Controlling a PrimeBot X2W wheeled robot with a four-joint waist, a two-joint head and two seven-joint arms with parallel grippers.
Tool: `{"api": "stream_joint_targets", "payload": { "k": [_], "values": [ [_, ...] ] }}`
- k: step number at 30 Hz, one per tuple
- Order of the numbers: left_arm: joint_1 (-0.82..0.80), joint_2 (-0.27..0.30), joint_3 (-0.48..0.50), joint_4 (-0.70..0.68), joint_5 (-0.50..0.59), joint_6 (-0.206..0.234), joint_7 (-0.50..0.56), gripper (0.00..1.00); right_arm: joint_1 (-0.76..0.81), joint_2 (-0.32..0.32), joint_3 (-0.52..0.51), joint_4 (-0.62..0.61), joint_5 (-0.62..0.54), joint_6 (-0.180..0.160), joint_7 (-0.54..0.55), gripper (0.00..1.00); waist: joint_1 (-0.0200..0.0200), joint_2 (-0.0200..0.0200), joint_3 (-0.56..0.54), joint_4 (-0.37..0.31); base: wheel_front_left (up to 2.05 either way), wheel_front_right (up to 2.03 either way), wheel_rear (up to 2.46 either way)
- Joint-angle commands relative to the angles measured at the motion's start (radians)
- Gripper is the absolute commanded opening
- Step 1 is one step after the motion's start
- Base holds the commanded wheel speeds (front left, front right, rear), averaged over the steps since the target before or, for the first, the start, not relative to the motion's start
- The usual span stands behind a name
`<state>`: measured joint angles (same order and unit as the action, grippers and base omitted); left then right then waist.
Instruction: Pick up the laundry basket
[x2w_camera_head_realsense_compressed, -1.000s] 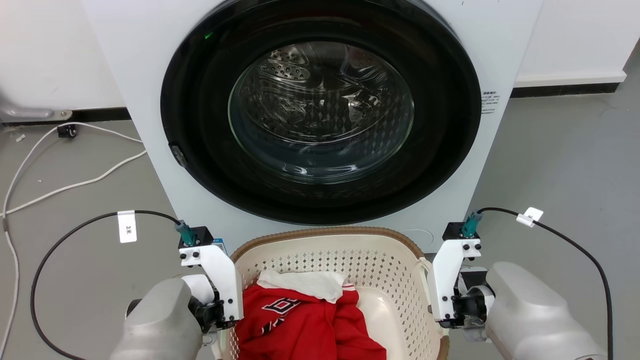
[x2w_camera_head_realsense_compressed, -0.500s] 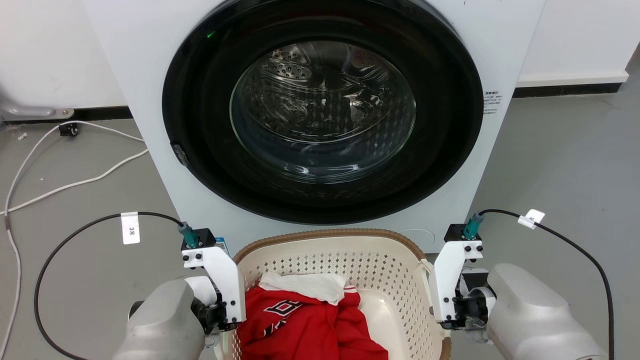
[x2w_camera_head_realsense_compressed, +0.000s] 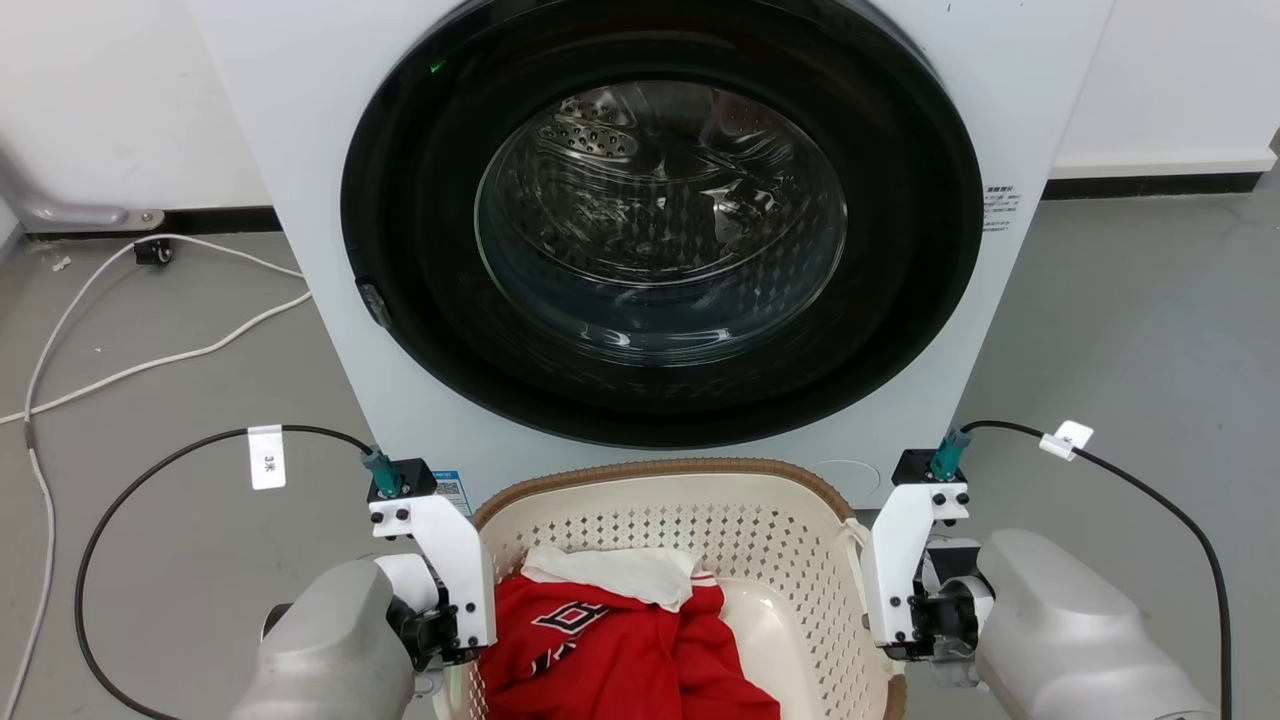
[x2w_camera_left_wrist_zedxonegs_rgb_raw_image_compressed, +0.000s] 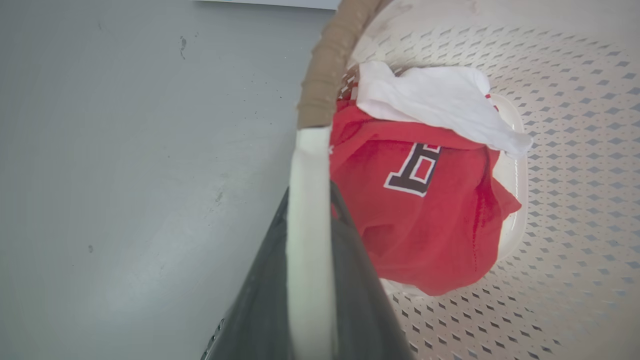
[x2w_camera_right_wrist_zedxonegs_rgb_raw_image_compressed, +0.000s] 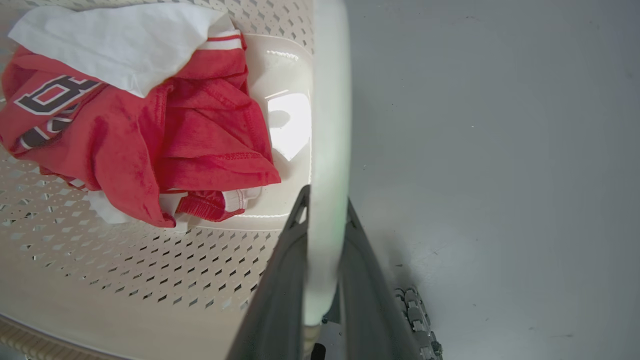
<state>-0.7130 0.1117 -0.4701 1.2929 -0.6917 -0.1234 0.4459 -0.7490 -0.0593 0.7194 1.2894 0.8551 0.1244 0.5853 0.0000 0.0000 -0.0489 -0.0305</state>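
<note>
The cream-white laundry basket (x2w_camera_head_realsense_compressed: 780, 560) with perforated walls and a brown woven-look rim (x2w_camera_head_realsense_compressed: 650, 467) sits low in the head view, in front of the washing machine. A red garment (x2w_camera_head_realsense_compressed: 610, 650) and a white cloth (x2w_camera_head_realsense_compressed: 610, 568) lie inside it. In the left wrist view my left gripper (x2w_camera_left_wrist_zedxonegs_rgb_raw_image_compressed: 310, 200) is shut on the basket's white left handle (x2w_camera_left_wrist_zedxonegs_rgb_raw_image_compressed: 310, 160), just below the brown rim (x2w_camera_left_wrist_zedxonegs_rgb_raw_image_compressed: 325, 60). The right wrist view shows my right gripper (x2w_camera_right_wrist_zedxonegs_rgb_raw_image_compressed: 325, 205) shut on the white right handle (x2w_camera_right_wrist_zedxonegs_rgb_raw_image_compressed: 327, 125). Both pale forearms flank the basket in the head view.
The white washing machine (x2w_camera_head_realsense_compressed: 300, 150) with its round dark glass door (x2w_camera_head_realsense_compressed: 660, 220) stands close behind the basket. White cables (x2w_camera_head_realsense_compressed: 150, 360) trail over the grey floor at the left. Black cables loop from both wrists. Bare grey floor (x2w_camera_head_realsense_compressed: 1130, 320) lies to the right.
The whole head picture has shifted a little to the right, so the camera has moved. Both grippers keep their hold on the handles and the basket stays between them.
</note>
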Motion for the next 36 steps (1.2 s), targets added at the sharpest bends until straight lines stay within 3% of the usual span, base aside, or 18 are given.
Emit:
{"api": "stream_joint_targets", "payload": {
  "k": [1, 36],
  "values": [
    [-0.005, -0.022, -0.003, -0.008, -0.008, -0.011, 0.0, 0.0, 0.001, 0.017, 0.001, -0.007, 0.009, 0.012, 0.0, 0.0, 0.0, 0.0, 0.0, 0.0, 0.0, 0.0, 0.0],
    [0.007, -0.03, -0.031, -0.008, -0.033, -0.01, 0.003, 0.0, 0.015, 0.012, -0.031, -0.004, -0.028, 0.012, -0.023, 0.0, 0.0, 0.0, -0.006, 0.012, 0.0, 0.0, 0.0]
  ]
}}
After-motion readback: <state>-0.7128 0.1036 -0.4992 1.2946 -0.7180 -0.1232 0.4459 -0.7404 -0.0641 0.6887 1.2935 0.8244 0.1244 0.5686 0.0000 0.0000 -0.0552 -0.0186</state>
